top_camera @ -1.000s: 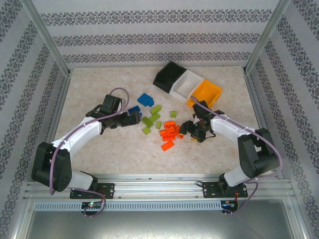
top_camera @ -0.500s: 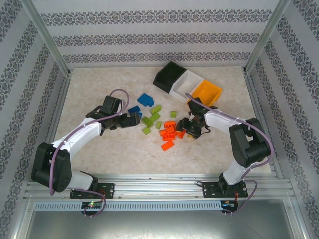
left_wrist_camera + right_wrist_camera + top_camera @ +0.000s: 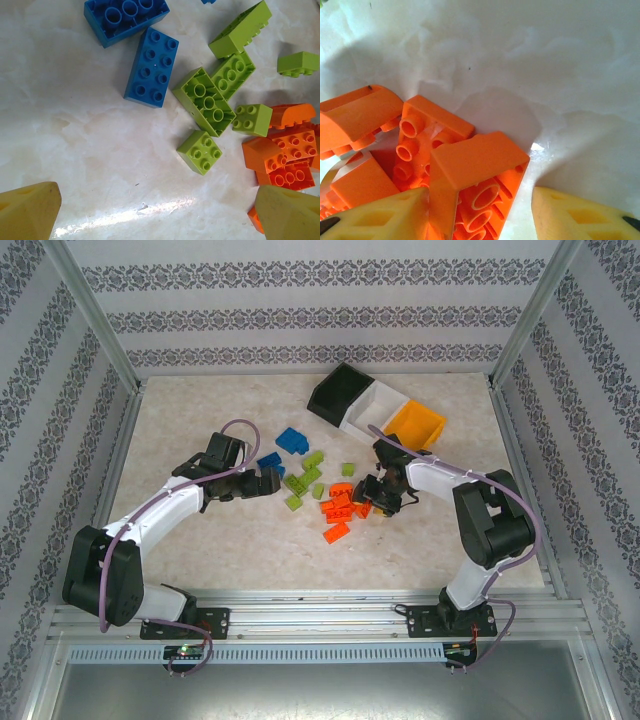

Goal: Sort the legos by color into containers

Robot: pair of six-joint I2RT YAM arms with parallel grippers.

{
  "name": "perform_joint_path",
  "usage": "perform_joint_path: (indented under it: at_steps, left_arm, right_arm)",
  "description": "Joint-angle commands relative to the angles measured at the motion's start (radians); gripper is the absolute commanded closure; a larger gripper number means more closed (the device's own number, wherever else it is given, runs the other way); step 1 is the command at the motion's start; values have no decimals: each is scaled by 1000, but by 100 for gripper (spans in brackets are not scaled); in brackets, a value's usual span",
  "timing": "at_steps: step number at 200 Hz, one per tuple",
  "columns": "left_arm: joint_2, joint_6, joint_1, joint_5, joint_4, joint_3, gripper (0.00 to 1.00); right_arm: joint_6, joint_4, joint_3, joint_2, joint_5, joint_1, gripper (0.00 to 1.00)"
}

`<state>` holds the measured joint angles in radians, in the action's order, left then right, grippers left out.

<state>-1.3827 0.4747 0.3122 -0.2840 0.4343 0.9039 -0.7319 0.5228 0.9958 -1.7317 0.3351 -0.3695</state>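
Standing joined — black, white, orange-yellow containers, legos scattered outside, left gripper apart, right gripper apart around orange lego.

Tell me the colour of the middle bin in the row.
White; the middle bin shows best in the top external view.

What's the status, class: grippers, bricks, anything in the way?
Left gripper open over table, near lime brick. Right gripper open, straddling orange brick. Other orange bricks packed against it.
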Motion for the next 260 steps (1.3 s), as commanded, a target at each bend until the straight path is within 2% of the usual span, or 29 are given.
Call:
perform_joint_path:
  at_steps: [1,32,128,213,239,260]
  left_arm:
    - [-7,-30,-4,4,26,17,0]
    - [-8,-32,-6,3,26,15,0]
    - [3,-17,-6,1,15,3,0]
    - [7,-1,-7,2,15,0,0]
    - [4,-2,-6,5,17,7,0]
    - [-7,-2,-7,2,15,16,0]
  right_arm:
    - [-11,23,17,-10,-37,-12,46]
    - [-11,39,16,2,-62,-13,50]
    - [47,111,-58,128,-111,24,52]
    - [81,105,-28,62,-89,14,47]
    - [86,108,-16,47,-101,14,52]
    - [94,117,-2,44,-111,14,63]
